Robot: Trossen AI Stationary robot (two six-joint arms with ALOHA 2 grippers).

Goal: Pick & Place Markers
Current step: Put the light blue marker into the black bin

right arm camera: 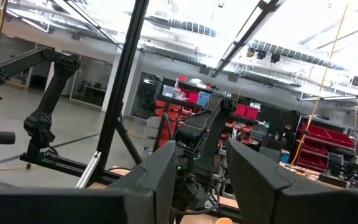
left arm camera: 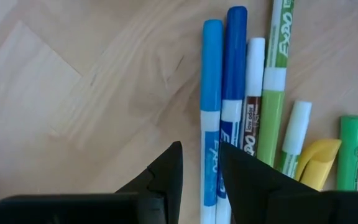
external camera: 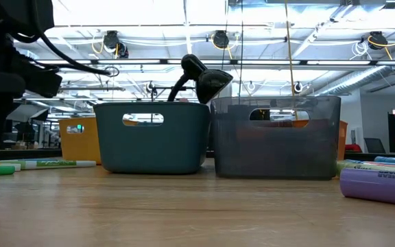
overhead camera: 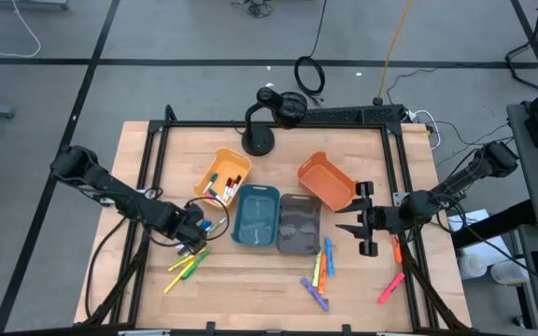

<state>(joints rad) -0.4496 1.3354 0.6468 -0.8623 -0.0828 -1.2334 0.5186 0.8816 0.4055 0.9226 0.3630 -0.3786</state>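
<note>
A: Pale wood from overhead, a tabletop (overhead camera: 278,289) inside a black frame. The left tool (overhead camera: 192,235) is down low over a heap of yellow and green markers (overhead camera: 187,266), just to the left of the teal bin (overhead camera: 257,217). More markers (overhead camera: 321,271) lie loose ahead of the grey bin (overhead camera: 299,224), a pink one (overhead camera: 390,287) out by the right edge.

B: And the right tool (overhead camera: 367,220)?

A: Hanging raised beside the orange bin (overhead camera: 326,180), fingers spread, nothing between them. A yellow bin (overhead camera: 222,176) already has a few markers in it.

B: Table level?

A: Teal and grey bins side by side, a purple marker (external camera: 378,185) big in the foreground. Behind them, bright ceiling lights and open workshop space.

B: Left wrist camera, this is the one that counts.

A: Fingers part-open, straddling the light blue marker (left arm camera: 211,118), not yet pinching it. A dark blue marker (left arm camera: 234,74) lies touching it. I'd say centre on the light blue barrel and close slowly, or the neighbour gets dragged along.

B: Right wrist?

A: Looking out level: racks with red bins, another robot arm far off. Nothing held there.
</note>
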